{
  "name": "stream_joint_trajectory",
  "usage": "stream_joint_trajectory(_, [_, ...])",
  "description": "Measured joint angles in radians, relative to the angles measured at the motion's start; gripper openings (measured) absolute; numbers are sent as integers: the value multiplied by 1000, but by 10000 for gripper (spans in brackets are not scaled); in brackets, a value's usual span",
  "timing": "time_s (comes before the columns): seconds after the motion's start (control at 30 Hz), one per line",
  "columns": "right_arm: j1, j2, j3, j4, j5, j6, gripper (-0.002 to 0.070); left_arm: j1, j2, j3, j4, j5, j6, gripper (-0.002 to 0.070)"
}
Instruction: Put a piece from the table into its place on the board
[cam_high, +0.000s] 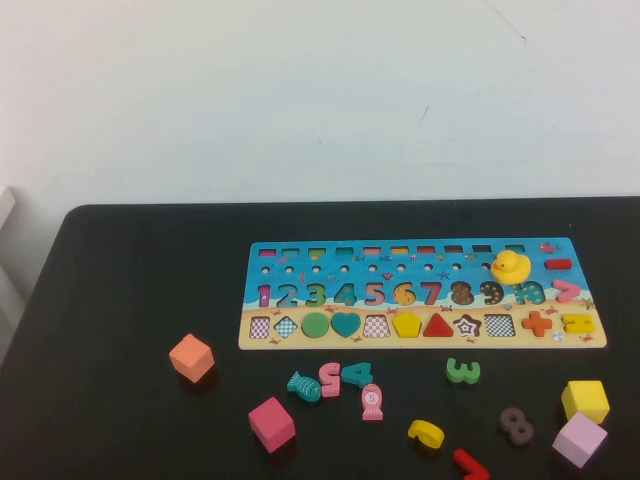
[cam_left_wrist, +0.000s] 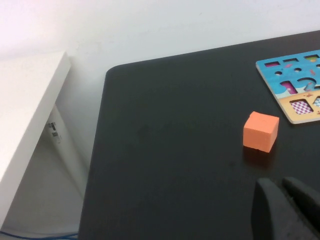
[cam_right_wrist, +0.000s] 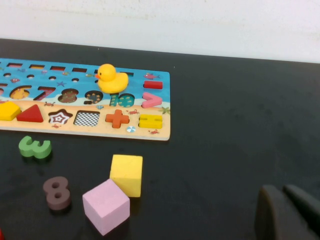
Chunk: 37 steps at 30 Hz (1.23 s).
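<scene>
With both grippers (cam_left_wrist: 287, 210) (cam_right_wrist: 290, 212) off-board, fingers closed, empty.

Left gripper (cam_left_wrist: 286, 207): only its dark fingertips show, in the left wrist view. It sits low over the table (cam_left_wrist: 175, 150), near the table's left end.
Left fingers: the two tips are close together, with just a thin gap between them.
Right gripper (cam_right_wrist: 287, 212): only its dark fingertips show, in the right wrist view. It sits low over the table, near the table's right end.
Right fingers: the two tips are close together, nearly touching. They hold nothing.
Arms: neither arm shows in the high view.
</scene>
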Motion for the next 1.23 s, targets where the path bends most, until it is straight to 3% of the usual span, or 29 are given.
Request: stream_joint_trajectory(1.23, [0,0,0,-25,0,0,19,-2,0,0,-4,2,0,-1])
